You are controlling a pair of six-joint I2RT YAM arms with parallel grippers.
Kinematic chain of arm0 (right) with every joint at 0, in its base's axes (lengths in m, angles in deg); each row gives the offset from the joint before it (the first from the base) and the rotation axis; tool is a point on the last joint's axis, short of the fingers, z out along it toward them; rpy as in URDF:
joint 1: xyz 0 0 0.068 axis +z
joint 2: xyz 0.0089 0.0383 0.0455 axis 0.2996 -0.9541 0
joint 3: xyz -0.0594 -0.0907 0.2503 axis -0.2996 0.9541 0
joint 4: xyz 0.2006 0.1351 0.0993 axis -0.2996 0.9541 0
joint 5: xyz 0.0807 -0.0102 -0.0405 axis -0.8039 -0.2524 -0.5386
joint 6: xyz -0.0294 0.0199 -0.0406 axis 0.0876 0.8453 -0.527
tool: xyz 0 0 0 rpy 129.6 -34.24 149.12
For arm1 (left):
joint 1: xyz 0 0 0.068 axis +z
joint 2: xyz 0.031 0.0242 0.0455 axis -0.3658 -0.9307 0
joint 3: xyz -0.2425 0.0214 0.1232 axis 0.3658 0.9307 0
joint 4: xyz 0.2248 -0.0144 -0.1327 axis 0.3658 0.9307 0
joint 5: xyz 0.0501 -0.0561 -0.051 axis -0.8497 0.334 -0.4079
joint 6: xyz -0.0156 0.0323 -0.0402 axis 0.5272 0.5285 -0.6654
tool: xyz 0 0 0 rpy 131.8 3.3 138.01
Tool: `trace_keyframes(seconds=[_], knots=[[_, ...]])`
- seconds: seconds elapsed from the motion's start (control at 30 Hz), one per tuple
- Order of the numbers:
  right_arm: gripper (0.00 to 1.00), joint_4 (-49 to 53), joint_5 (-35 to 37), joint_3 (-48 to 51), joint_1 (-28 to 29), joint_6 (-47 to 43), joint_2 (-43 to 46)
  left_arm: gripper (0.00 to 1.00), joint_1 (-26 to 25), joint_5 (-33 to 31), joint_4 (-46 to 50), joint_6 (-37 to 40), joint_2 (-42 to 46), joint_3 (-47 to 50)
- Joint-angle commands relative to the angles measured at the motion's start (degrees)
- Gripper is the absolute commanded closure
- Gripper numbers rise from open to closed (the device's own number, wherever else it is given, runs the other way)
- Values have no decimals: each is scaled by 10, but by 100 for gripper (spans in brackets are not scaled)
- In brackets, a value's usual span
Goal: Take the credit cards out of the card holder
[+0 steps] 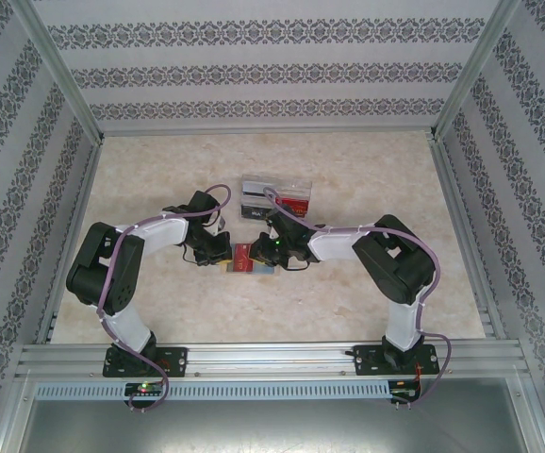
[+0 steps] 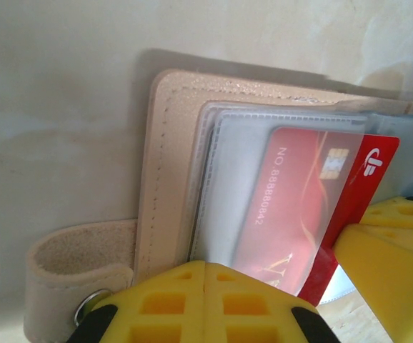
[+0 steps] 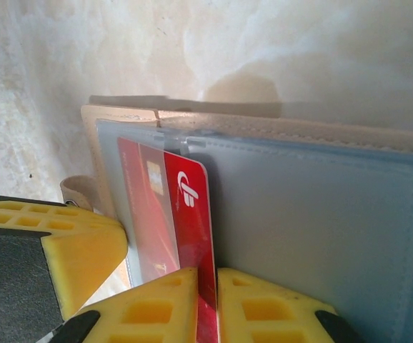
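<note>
The card holder (image 1: 251,257) lies open on the table between both grippers, tan outside (image 2: 165,164) and grey-blue inside (image 3: 314,214). A red credit card (image 2: 314,207) sticks partly out of its clear sleeve, the logo end bare (image 3: 186,193). My right gripper (image 3: 217,275) is closing on the near edge of this card, one finger on each face. My left gripper (image 2: 205,266) is shut, its tips resting at the sleeve's near edge on the holder's left half. In the top view the left gripper (image 1: 223,255) and right gripper (image 1: 266,249) meet over the holder.
A clear plastic tray (image 1: 275,196) with printed cards inside stands just behind the holder. The holder's tan strap with a metal snap (image 2: 78,282) juts out on its left side. Patterned walls enclose the marbled table (image 1: 367,170).
</note>
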Motion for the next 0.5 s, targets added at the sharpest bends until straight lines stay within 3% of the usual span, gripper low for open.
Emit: trace_keyframes(seconds=[0.0,0.2,0.47], knots=[[89,-13,-3,-2,-4,6,-19,100,-8,-22,37,-1,-14,8],[97,-11,0,19,-15,-3,-5,100,-8,-23,38,2,-15,9],[98,6,-7,53,-48,-29,35,100,-9,-24,41,5,-18,6]])
